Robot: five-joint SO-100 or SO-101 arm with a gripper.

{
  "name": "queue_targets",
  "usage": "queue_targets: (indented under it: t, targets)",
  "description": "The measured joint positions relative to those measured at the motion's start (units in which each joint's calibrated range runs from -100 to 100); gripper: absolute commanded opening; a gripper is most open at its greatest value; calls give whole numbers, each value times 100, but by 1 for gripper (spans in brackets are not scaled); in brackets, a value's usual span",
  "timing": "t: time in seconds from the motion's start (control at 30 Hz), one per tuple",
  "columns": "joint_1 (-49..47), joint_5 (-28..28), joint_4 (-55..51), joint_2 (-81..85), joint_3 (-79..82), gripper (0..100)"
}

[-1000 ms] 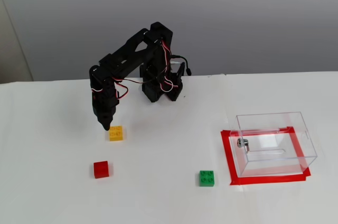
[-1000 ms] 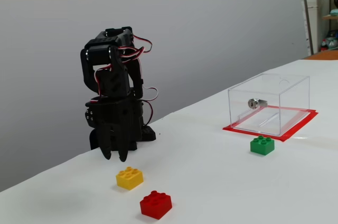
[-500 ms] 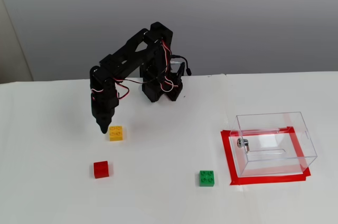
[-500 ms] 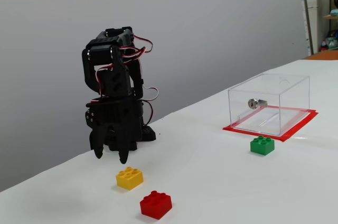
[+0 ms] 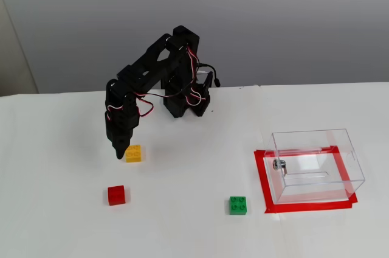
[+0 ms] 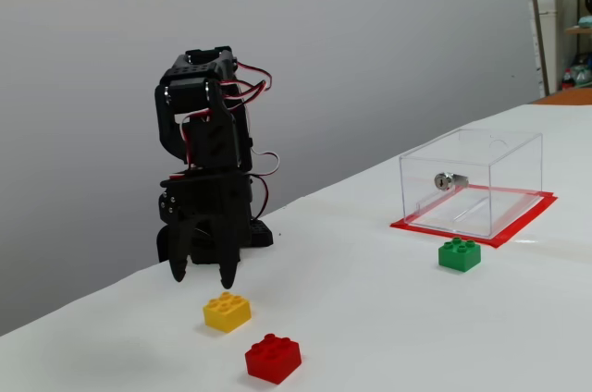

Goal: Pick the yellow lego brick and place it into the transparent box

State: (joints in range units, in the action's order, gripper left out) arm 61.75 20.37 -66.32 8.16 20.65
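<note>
Jaws parted and empty: the gripper (image 6: 205, 277) hangs fingertips-down just above the table (image 5: 194, 233), with daylight between the two fingers (image 6: 177, 267) in the fixed view from the low side. Nothing is held.

Judged step: reaching for the yellow brick (image 5: 134, 153). In the higher fixed view the fingertips sit just left of the brick; in the low side view they stand behind it and apart from it. So the gripper is near the brick but not yet astride it. To do this well, the jaws should be centred over the brick so that one finger falls on each flat side, lowered until the tips reach the tabletop, then closed squarely; an off-centre close would likely push the brick aside.

Counted, largest to smallest:
- One table, white, filling both fixed views.
- One arm (image 5: 164, 78), black, based near the far edge in the higher view.
- One clear box (image 5: 316, 163), open at the top, near the right edge, standing on a red tape outline (image 5: 262, 179), with a small metal fitting (image 5: 278, 164) on its left wall.
- Three bricks, equal in size: one yellow, left of centre; one red (image 5: 116, 195), nearer the front edge; one green (image 5: 237, 205), just left of the tape.
</note>
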Motion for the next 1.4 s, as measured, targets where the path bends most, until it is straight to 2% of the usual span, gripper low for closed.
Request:
queue_targets:
  t: [0.73, 1.4]
  targets:
    - [-53, 0, 763, 0, 1200, 32]
    - [-11, 0, 831, -550, 1280, 30]
